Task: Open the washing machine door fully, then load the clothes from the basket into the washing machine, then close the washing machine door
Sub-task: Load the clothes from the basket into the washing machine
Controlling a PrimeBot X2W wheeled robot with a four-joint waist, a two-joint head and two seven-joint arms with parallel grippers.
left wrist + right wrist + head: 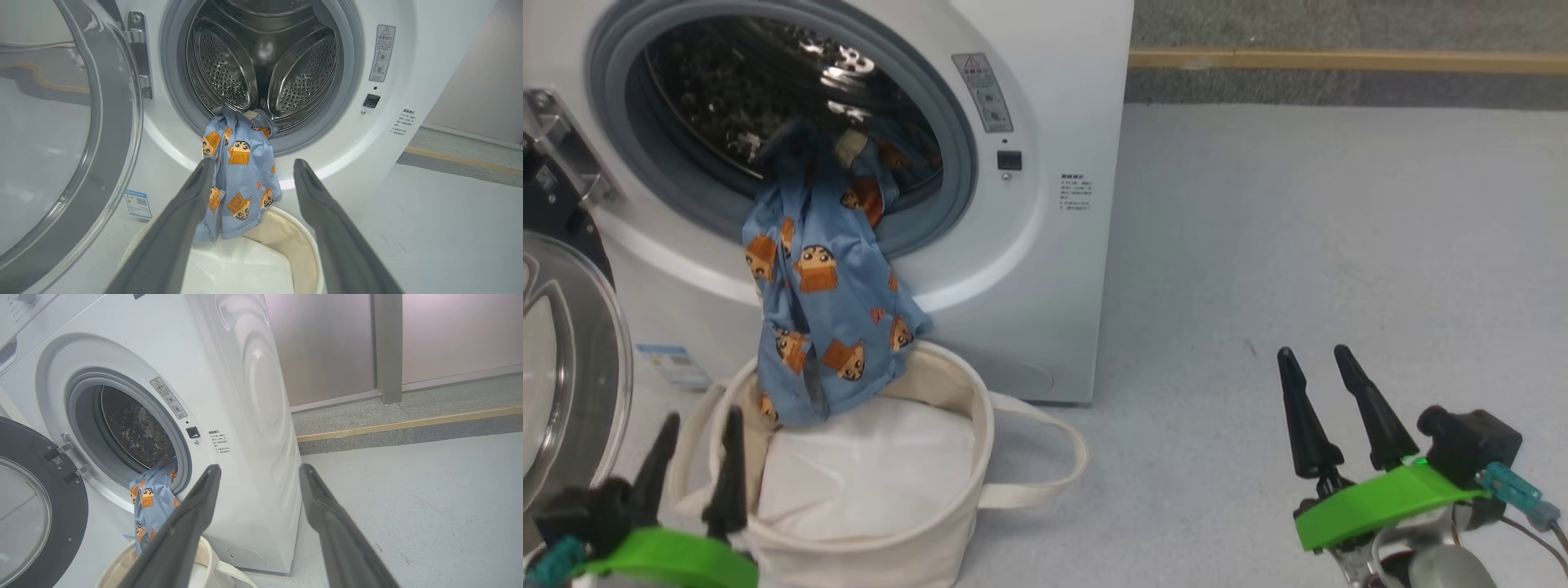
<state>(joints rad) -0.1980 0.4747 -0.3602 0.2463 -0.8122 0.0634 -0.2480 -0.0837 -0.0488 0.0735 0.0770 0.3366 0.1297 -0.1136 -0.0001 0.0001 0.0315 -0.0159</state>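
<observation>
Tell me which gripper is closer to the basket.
The left gripper: it sits at the rim of the basket, while the right gripper is well off over the floor.

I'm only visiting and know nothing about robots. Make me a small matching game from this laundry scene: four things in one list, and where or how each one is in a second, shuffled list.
Things
1. washing machine door
2. clothes
3. basket
4. right tool

Places or states
A. stands on the floor in front of the washing machine
B. swung wide open
C. jaws apart and empty, above bare floor
D. hangs out of the drum opening

Pairs: 1-B, 2-D, 3-A, 4-C
</observation>
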